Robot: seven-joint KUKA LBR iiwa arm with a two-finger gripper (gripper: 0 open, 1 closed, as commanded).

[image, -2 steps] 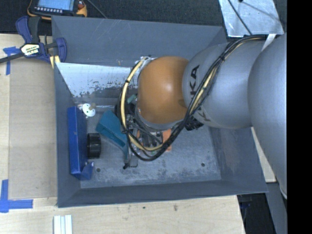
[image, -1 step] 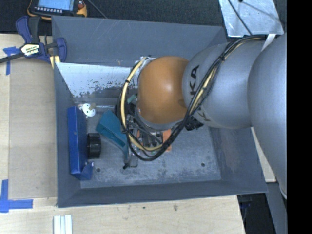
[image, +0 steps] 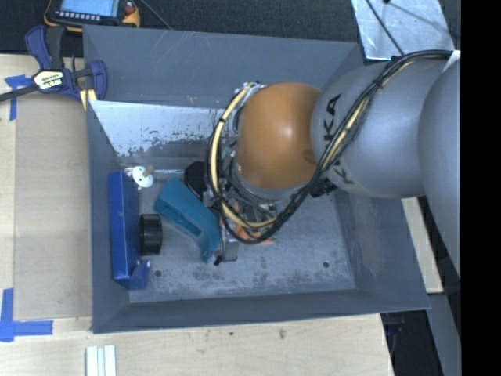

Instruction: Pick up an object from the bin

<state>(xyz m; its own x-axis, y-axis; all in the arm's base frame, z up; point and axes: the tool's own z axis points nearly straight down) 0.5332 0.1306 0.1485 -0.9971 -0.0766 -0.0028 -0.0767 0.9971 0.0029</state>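
One silver arm (image: 391, 131) is reaching in from the right, wrist pointing downward, its gripper (image: 226, 249) sitting at the lower end of a teal plastic wedge (image: 182, 212) lying midway in the grey metal bin (image: 235, 69); open or closed, I cannot tell.

A pale wooden counter (image: 39, 210) spreads across the left and lower parts of the camera view. Beyond it, along the top, lies a dark black surface (image: 235, 2) carrying a small black device with a lit bluish display (image: 90, 4) and, to the right, a crinkled silvery sheet (image: 399, 22).
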